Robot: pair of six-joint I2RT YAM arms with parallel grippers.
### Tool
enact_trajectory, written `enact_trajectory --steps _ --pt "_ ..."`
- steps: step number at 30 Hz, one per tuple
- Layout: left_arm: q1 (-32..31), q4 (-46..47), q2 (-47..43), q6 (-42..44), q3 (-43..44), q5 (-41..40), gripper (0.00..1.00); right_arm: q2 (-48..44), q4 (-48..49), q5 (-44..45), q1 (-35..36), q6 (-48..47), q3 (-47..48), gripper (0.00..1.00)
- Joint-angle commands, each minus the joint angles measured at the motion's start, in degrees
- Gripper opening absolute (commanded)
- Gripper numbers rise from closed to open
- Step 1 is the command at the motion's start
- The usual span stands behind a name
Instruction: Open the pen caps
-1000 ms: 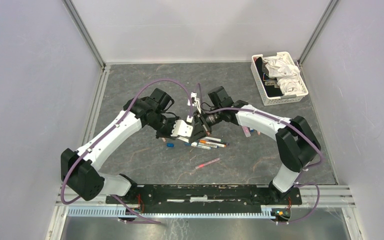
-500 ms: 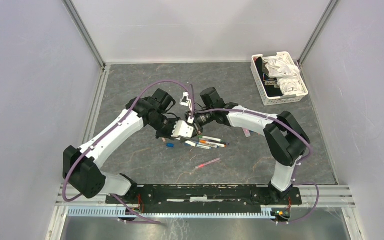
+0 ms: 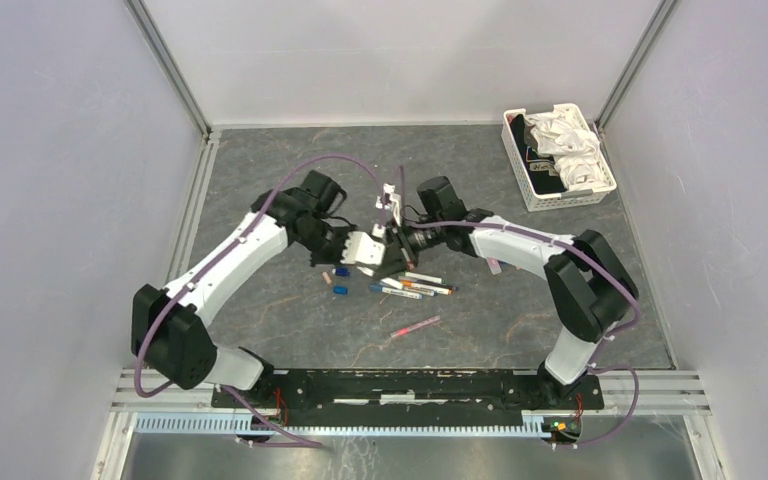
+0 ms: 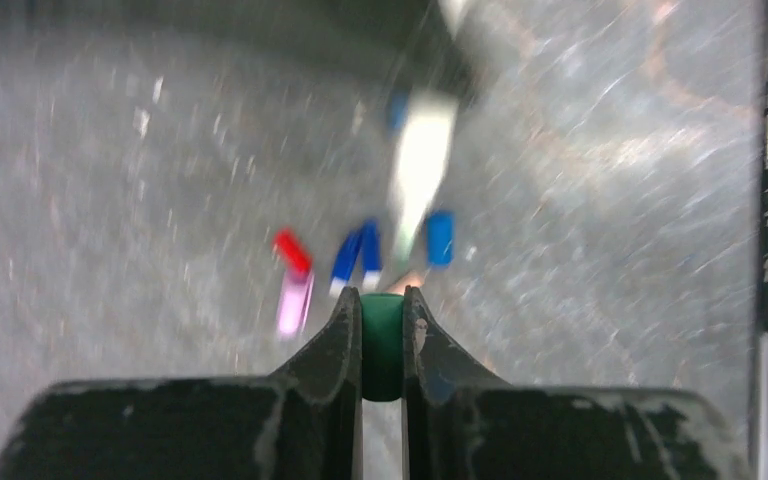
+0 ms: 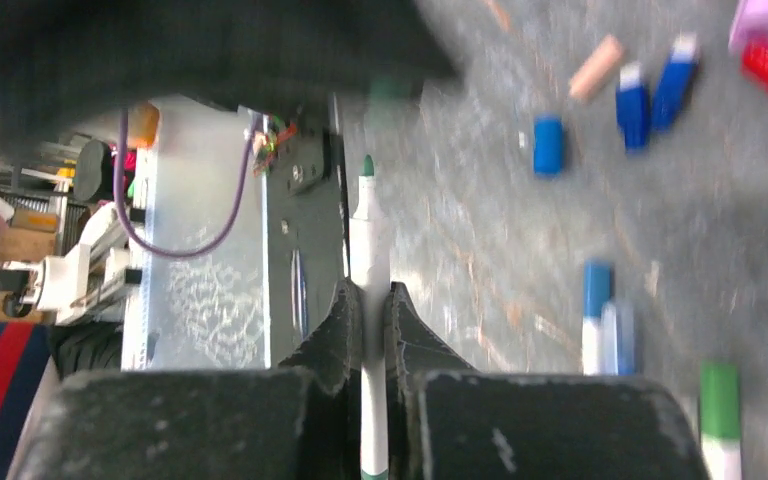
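My left gripper (image 4: 382,300) is shut on a stubby green pen cap (image 4: 382,345), held above the table. My right gripper (image 5: 368,295) is shut on a slim white pen barrel (image 5: 368,235) whose bare green tip points away from the jaws. In the top view the two grippers (image 3: 368,247) (image 3: 393,244) meet nose to nose over the table's middle. Loose caps lie below: red (image 4: 292,250), pink (image 4: 293,303) and blue (image 4: 440,238) in the left wrist view, and blue (image 5: 549,145) and peach (image 5: 597,68) in the right wrist view.
Several pens (image 3: 415,286) lie in a bunch just in front of the grippers, and a pink pen (image 3: 415,326) lies nearer the arm bases. A white slotted basket (image 3: 530,185) with crumpled cloth stands at the back right.
Half a second ago the grippers were pressed close together. Now both grippers have come down a little.
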Motion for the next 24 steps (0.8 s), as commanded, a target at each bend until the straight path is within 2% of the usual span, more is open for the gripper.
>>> enact_trajectory --steps 1,5,8,11,14,18,22,24 --pt "9.0 0.9 0.9 4.3 2.6 -11.2 0.02 -3.8 -12.4 3.2 -3.5 -5.1 -5.9 0.0" --pt "9.7 3.8 1.5 2.8 1.7 -9.5 0.02 -5.3 -16.8 5.7 -6.7 -7.8 -6.0 0.0" --pt "9.6 8.1 2.1 -2.1 0.6 -5.5 0.02 -7.4 -19.5 15.4 -10.5 -7.5 -4.6 0.0" --pt "6.6 11.6 3.6 -7.1 -1.6 -2.0 0.02 -10.3 -19.3 30.3 -15.7 -4.4 -4.5 0.0" --pt "2.6 15.4 6.8 -11.2 -4.1 -3.2 0.02 -12.9 -17.7 43.2 -20.1 -2.5 -6.0 0.0" --pt "1.3 15.5 15.1 -12.6 -2.5 -6.6 0.02 -14.4 -15.2 52.8 -24.0 -1.8 -8.3 0.0" --pt "1.3 17.7 20.1 -14.9 -1.5 -11.1 0.02 -12.8 -13.3 59.9 -24.9 -2.8 -8.8 0.0" --pt "1.3 19.5 20.8 -16.5 -1.3 -12.1 0.02 -10.7 -13.2 60.8 -24.9 -3.1 -7.7 0.0"
